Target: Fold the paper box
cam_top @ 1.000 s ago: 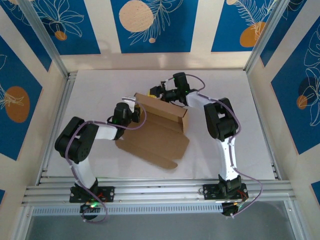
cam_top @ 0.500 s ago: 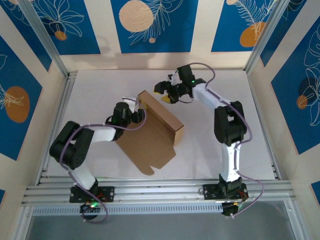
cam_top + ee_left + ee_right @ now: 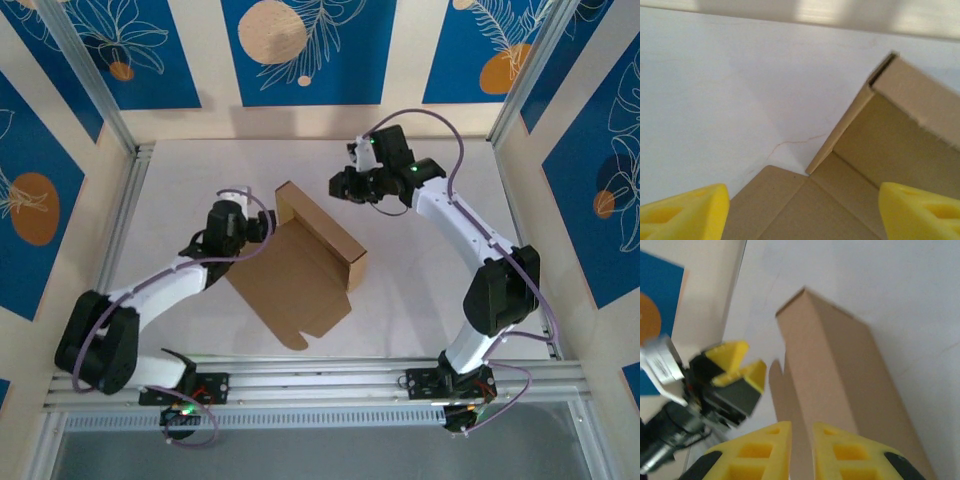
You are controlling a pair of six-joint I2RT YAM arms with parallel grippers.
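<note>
Now the left arm reaches well above the table to the paper box [image 3: 300,265], which lies mid-table, its far wall raised and a flat panel spread nearer. The left gripper [image 3: 256,224] hovers at the box's left end, fingers wide apart. The right arm arches high; the right gripper [image 3: 340,185] hangs beyond the box, fingers nearly together, empty.

The paper box [image 3: 300,260] lies on the tabletop [image 3: 430,260], between the left fingers [image 3: 685,210] and the right fingers [image 3: 760,450]. Its raised wall stands on the side facing the right fingers, apart from them, and its flat panel spreads toward the arm bases. The wall's end corner sits just ahead of the left fingers, with the flat panel's edge below them.
</note>
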